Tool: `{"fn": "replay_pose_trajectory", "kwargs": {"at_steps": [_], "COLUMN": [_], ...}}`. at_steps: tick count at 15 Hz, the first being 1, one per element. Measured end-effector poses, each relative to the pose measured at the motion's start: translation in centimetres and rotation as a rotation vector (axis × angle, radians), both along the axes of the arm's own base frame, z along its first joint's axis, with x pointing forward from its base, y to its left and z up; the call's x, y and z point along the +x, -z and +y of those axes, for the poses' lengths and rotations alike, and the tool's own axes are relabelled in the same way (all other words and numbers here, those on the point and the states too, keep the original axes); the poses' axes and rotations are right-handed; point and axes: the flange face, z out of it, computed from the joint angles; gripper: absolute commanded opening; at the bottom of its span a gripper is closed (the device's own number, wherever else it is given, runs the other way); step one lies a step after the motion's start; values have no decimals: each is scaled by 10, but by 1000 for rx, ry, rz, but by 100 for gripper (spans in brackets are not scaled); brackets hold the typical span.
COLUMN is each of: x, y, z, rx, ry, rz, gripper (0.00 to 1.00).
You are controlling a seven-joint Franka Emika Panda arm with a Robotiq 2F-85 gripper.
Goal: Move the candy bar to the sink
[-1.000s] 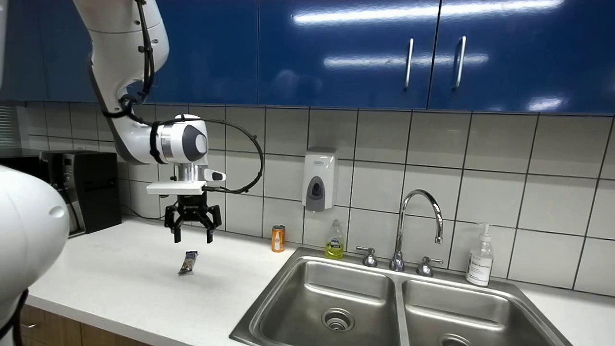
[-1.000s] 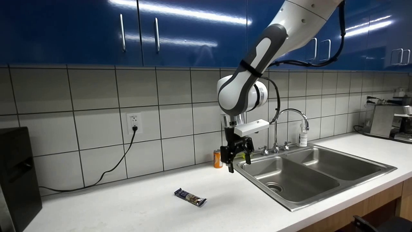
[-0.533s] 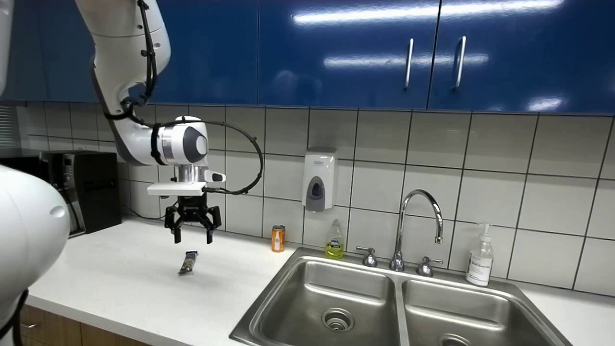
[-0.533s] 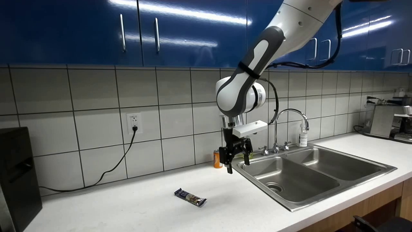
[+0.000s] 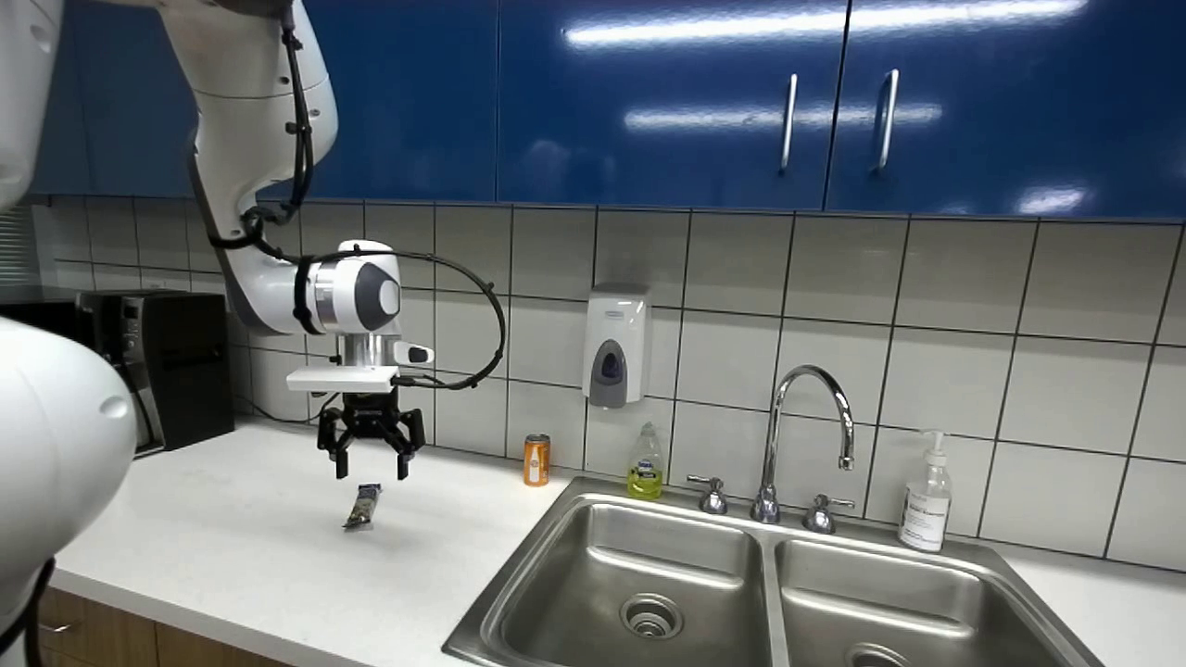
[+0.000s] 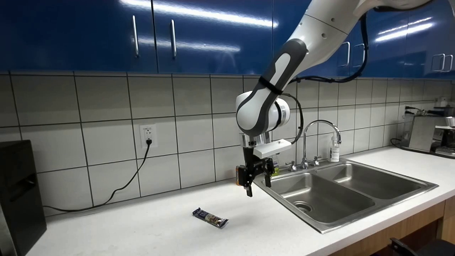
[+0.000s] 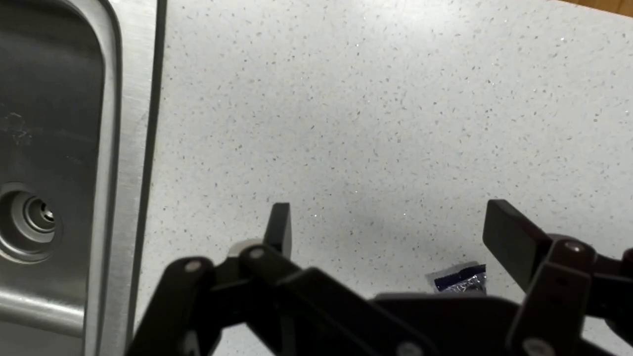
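The candy bar is a dark, flat wrapped bar lying on the white counter in both exterior views [image 5: 363, 506] [image 6: 210, 218]. In the wrist view one dark purple end of the candy bar [image 7: 462, 281] shows low, near the right finger; the gripper body hides the rest. My gripper [image 5: 372, 469] is open and empty, pointing down above the counter. It also shows in an exterior view [image 6: 258, 187] and in the wrist view [image 7: 388, 212], with its fingers wide apart. The steel double-basin sink [image 5: 771, 593] lies beside the counter area with the bar; its rim [image 7: 133, 99] runs down the left of the wrist view.
An orange can [image 5: 536, 460] and a yellow-green soap bottle [image 5: 646, 468] stand by the wall behind the sink. The faucet [image 5: 772, 445] and a white pump bottle [image 5: 927, 505] rise at the sink's back. A black appliance [image 6: 21, 195] stands on the counter.
My gripper has come down a little, and in an exterior view it has shifted slightly left, now partly covering the orange can. It stays open. The candy bar has not moved.
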Motion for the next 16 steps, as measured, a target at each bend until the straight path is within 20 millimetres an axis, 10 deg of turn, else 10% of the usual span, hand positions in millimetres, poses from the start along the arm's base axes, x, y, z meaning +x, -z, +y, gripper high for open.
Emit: {"fn": "replay_pose_trajectory", "kwargs": {"at_steps": [16], "x": [66], "y": [61], "z": [72], "rx": [-2], "ry": [-123], "rz": [-15], "gripper": [100]}}
